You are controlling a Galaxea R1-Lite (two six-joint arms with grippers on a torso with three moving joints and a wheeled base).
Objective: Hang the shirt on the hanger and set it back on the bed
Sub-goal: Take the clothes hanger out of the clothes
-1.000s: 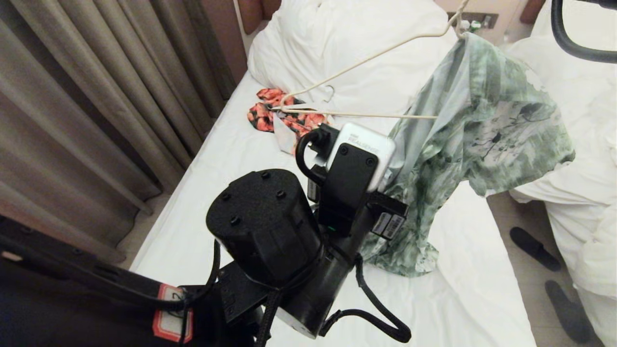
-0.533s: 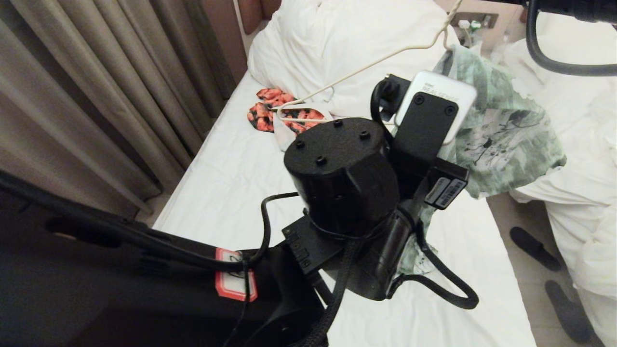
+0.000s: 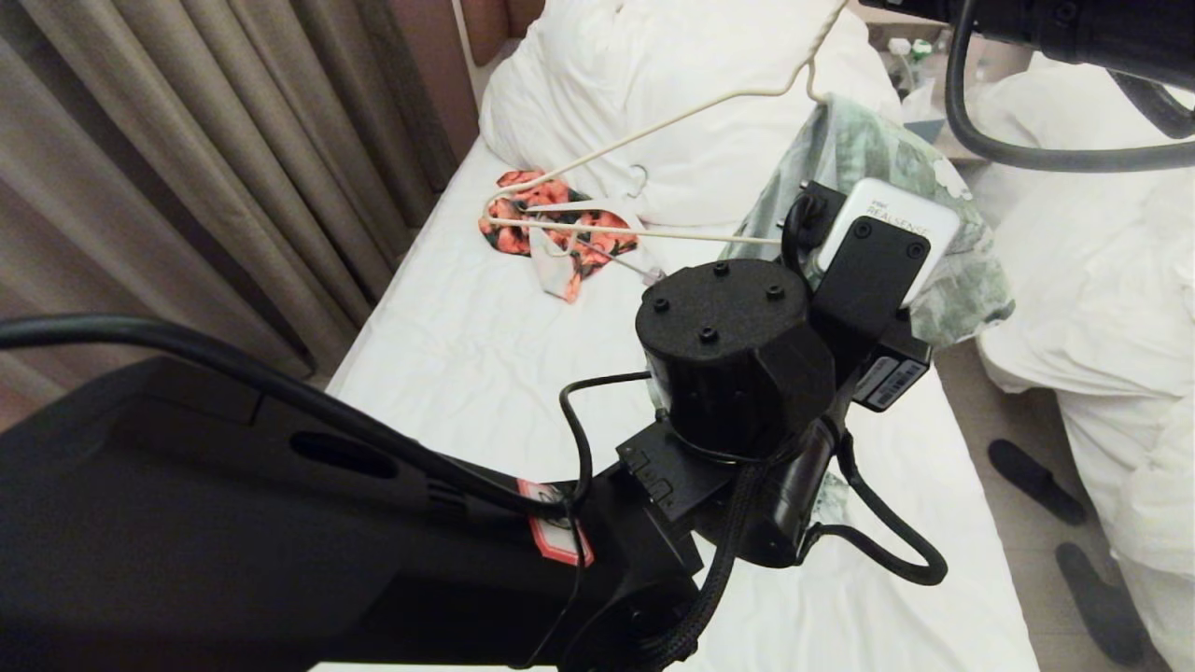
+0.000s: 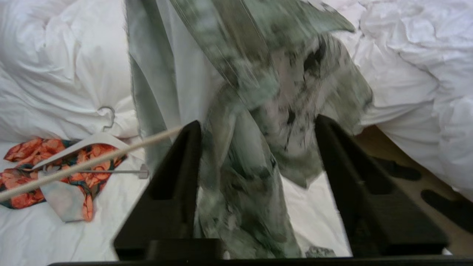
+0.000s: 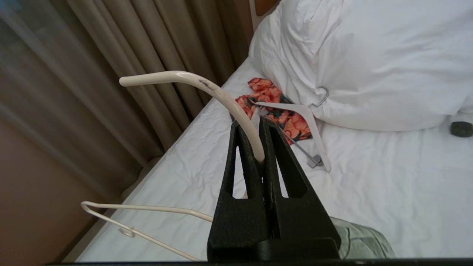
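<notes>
The thin cream hanger hangs tilted above the bed. My right gripper, above the head view's top edge, is shut on its hook. The green and white shirt drapes from the hanger's right end, and the left end is bare. In the head view my left wrist hides much of the cloth and its own fingers. My left gripper is open, with the shirt hanging loose between its spread fingers.
An orange-red floral garment and a flat white hanger lie near the pillows. Curtains line the left side. A second bed stands at the right, with dark slippers on the floor between.
My left gripper has opened and let the shirt go. The left arm has moved up and to the right in the head view. The hanger and shirt have shifted left.
</notes>
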